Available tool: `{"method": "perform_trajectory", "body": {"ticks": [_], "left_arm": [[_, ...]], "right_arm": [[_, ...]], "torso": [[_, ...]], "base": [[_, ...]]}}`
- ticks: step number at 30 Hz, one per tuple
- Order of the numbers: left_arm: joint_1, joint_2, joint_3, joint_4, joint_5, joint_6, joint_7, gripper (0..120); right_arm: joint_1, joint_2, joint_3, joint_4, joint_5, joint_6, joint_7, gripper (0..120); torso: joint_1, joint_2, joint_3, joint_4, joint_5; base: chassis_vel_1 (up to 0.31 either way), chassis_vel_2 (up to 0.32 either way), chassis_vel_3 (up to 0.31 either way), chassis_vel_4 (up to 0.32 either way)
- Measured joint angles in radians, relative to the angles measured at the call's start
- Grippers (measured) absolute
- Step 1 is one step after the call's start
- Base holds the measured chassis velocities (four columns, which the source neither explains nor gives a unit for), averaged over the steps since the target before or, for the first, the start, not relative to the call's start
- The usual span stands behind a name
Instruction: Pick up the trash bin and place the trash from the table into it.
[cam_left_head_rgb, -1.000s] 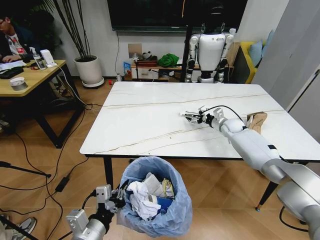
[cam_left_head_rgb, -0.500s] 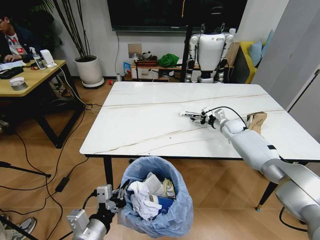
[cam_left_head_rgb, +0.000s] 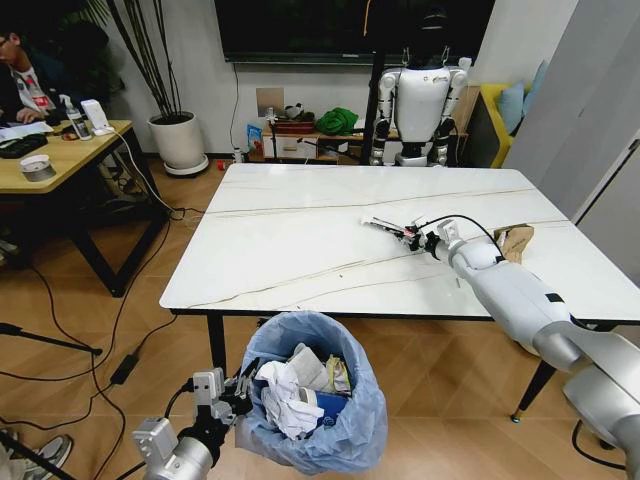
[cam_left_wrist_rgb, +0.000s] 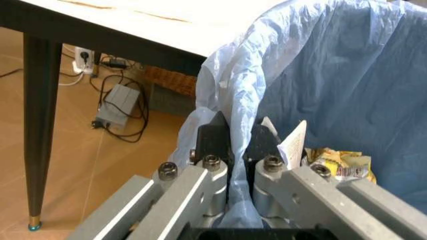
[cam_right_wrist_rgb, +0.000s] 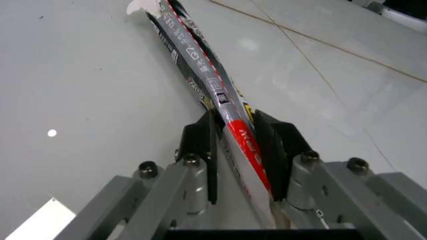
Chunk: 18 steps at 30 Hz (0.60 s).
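Observation:
The trash bin (cam_left_head_rgb: 315, 405), lined with a crinkled light blue bag (cam_left_wrist_rgb: 347, 75), hangs below the table's near edge, holding white papers and wrappers. My left gripper (cam_left_head_rgb: 232, 395) is shut on its rim (cam_left_wrist_rgb: 233, 145), pinching the bag. On the white marble table (cam_left_head_rgb: 290, 250), my right gripper (cam_left_head_rgb: 412, 236) is shut on a long grey and black wrapper with a red patch, which sticks out beyond the fingers (cam_right_wrist_rgb: 200, 145) just above the tabletop. A crumpled brown paper bag (cam_left_head_rgb: 514, 242) lies on the table to the right of that arm.
A wooden desk (cam_left_head_rgb: 60, 150) stands at the left with a person seated behind it. A white humanoid robot (cam_left_head_rgb: 420, 100) and a low shelf stand beyond the table. Cables run across the wooden floor by the table's black leg (cam_left_wrist_rgb: 37, 125).
My right gripper has moved down slightly and closed on the grey and black wrapper, drawing back to the right. The left gripper and bin have stayed put.

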Motion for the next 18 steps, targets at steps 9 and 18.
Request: {"method": "perform_trajectory", "body": {"ticks": [9,18], "left_arm": [[-0.014,0.004,0.003,0.012,-0.002,-0.001,-0.001,0],[-0.035,0.017,0.017,0.025,-0.013,-0.002,-0.002,0]], "right_arm": [[-0.050,-0.070,0.011,0.087,0.052,0.013,-0.012,0],[-0.129,-0.256,0.058,0.514,0.298,-0.015,-0.006,0]], "torso": [[0.000,0.000,0.000,0.0003,0.0004],[0.000,0.000,0.000,0.0002,0.0003]], "base": [[0.000,0.000,0.000,0.000],[0.000,0.000,0.000,0.000]]}}
